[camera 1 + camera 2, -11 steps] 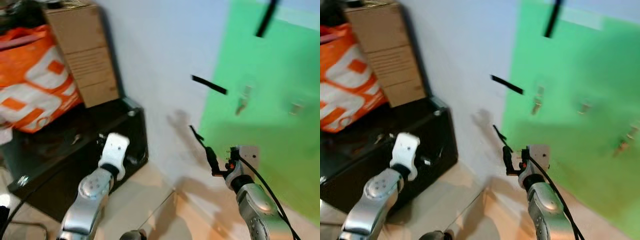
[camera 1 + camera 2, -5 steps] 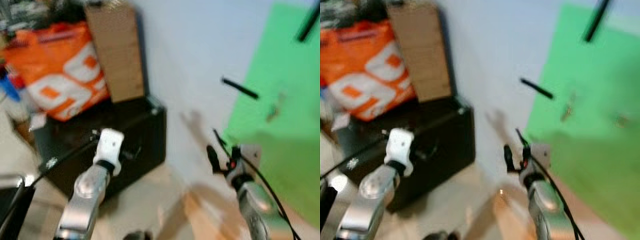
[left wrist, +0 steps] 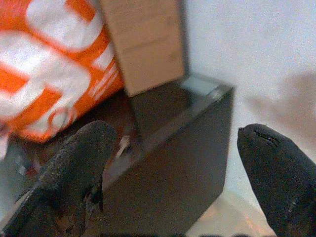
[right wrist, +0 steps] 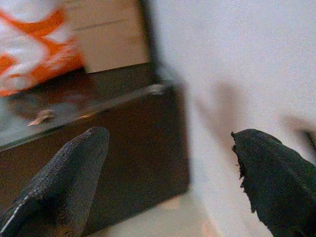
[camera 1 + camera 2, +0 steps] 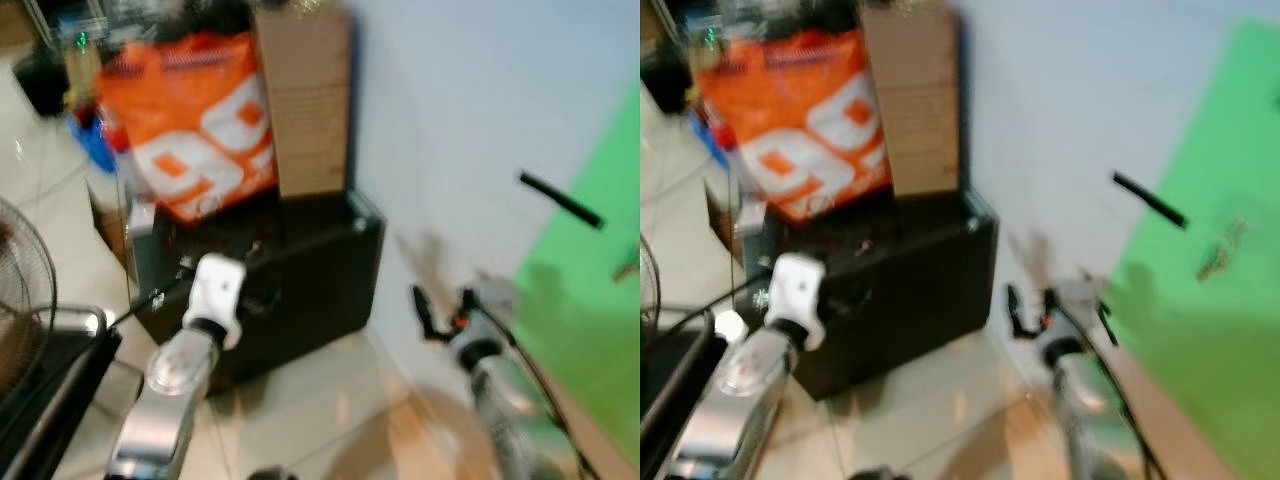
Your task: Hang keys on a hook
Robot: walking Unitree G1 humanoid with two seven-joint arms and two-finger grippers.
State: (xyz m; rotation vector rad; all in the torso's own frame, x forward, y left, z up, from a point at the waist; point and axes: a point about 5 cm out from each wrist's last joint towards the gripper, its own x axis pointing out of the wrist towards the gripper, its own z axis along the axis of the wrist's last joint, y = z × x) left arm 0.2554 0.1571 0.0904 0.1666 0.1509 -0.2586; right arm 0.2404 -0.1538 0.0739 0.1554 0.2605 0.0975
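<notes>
**Both claws apart and empty, keys lying ahead on the cabinet**

Nearest to me, the left claw (image 3: pixel 173 173) has its two black fingers spread wide with nothing between them, and the right claw (image 4: pixel 168 177) is spread and empty too. Both face a low black cabinet (image 5: pixel 300 290) that stands against the white wall. On its top lies a small pale thing I take for the keys (image 4: pixel 42 117), touching neither claw and nearer my left arm. They lie flat, with the long axis roughly along the cabinet's front edge. Blur hides which end leads. Behind them sit an orange bag (image 5: pixel 190 130) and an upright cardboard box (image 5: pixel 305 100). Farther right, a green panel (image 5: pixel 1220 330) carries a hook (image 5: pixel 1218 255).
</notes>
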